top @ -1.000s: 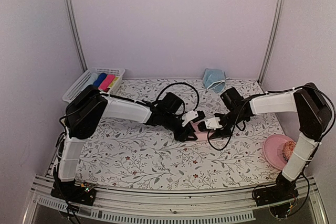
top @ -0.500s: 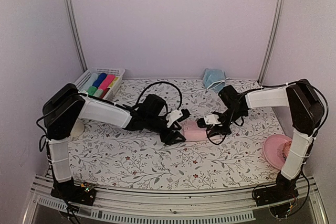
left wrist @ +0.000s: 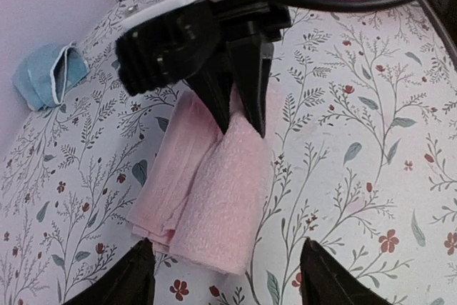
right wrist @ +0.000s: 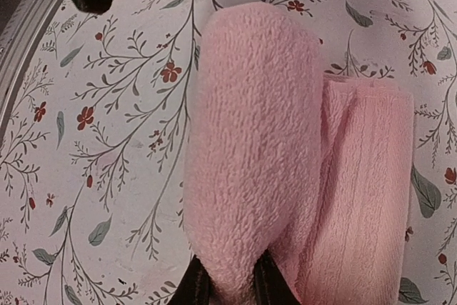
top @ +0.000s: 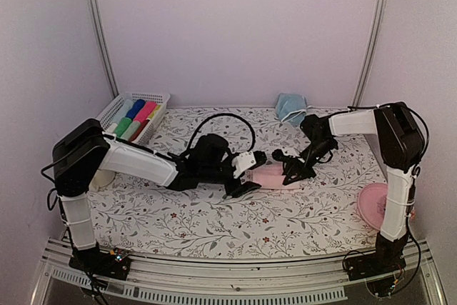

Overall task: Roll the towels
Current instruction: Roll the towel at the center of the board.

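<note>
Floral table cover (top: 178, 212), pink towel (top: 270, 176) part-rolled at mid-table, right gripper (right wrist: 225, 285) pinched narrow on the roll's right end, left gripper (left wrist: 228, 283) spread wide, fingers (left wrist: 132, 280) flanking the left end, clear of it, blue towel (top: 290, 108) by back wall

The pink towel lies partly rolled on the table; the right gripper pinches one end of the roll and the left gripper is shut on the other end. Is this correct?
Not the left gripper: it is open. The left wrist view shows its fingers wide apart, not gripping the pink towel. The rest holds: it lies partly rolled on the table, and the right gripper pinches one end.
</note>
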Controlling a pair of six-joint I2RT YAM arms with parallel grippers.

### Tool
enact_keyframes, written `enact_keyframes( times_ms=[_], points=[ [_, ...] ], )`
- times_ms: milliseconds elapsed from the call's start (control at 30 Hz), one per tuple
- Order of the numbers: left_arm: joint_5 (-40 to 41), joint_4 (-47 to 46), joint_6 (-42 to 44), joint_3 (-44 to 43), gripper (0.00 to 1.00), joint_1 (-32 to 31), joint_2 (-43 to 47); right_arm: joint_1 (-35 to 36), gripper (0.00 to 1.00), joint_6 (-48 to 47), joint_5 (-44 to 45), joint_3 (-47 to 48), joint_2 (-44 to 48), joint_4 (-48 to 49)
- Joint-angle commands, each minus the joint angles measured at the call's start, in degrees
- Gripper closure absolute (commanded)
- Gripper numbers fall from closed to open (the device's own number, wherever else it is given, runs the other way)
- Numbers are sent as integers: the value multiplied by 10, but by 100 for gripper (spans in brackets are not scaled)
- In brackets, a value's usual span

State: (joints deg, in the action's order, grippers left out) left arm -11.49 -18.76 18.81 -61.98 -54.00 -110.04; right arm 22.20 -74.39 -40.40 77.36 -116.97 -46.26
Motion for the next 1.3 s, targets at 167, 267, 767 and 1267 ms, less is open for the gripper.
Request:
enact_keyframes(
  times_ms=[167,267,767,1267],
  points=[
    [28,-46,113,-22,31,-40,-60,-21,86,41,43,26,-68,-82],
    [27,-29,133,-42,32,-40,-79,-21,86,44,47,27,-69,-82],
    [56,30,181,-109,35,-41,-151,-22,85,46,55,29,-72,-82],
    [116,79,169,-160,39,-31,-220,-21,73,36,41,28,-43,-87]
  ],
)
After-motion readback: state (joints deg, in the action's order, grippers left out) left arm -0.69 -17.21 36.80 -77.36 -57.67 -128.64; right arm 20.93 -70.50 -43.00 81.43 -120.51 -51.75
